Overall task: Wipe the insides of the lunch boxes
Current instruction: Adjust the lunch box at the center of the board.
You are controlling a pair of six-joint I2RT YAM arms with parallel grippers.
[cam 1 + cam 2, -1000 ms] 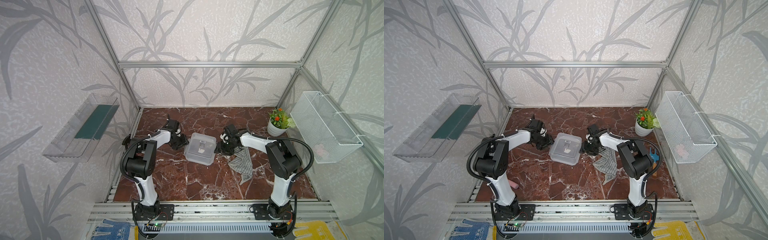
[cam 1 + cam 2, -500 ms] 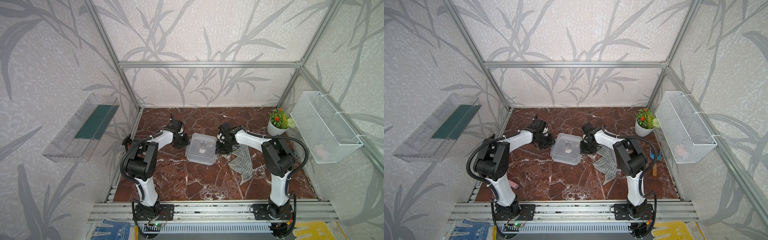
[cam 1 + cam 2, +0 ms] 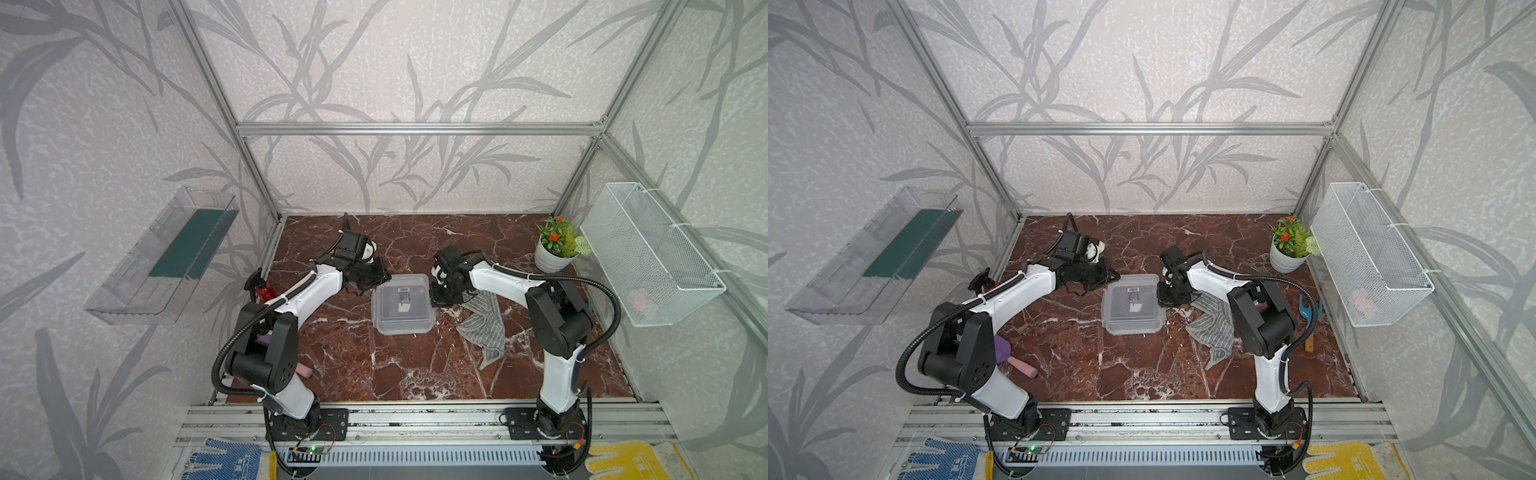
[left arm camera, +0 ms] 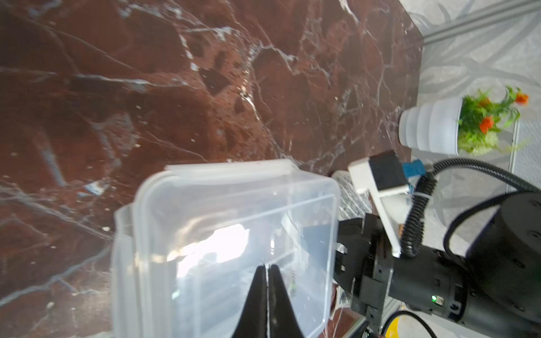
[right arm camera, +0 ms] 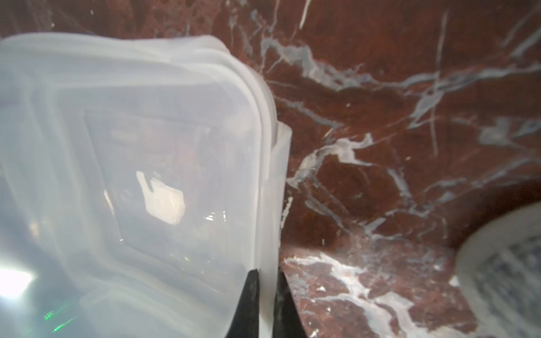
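Nested lunch boxes [image 3: 402, 305] are sitting mid marble table [image 3: 415, 365], turned straighter than a second ago. Since then both arms have been closing in. The right gripper [image 5: 265, 281] is now pinching the tubs' rim, jaws narrow. The left gripper [image 4: 267, 278] is pressing its tips together at the opposite side; whether it is gripping plastic is not discernible. A striped cloth [image 3: 484, 322] is lying beside the right gripper.

Your left arm [image 3: 307, 286] reaches forward and low, with the forearm turned inward. Your left gripper [image 4: 267, 267] has both jaws pressed together. Your right arm [image 3: 507, 282] mirrors it from the opposite side, wrist low. Your right gripper [image 5: 265, 273] is closed on a rim of the lunch boxes [image 5: 152, 123].
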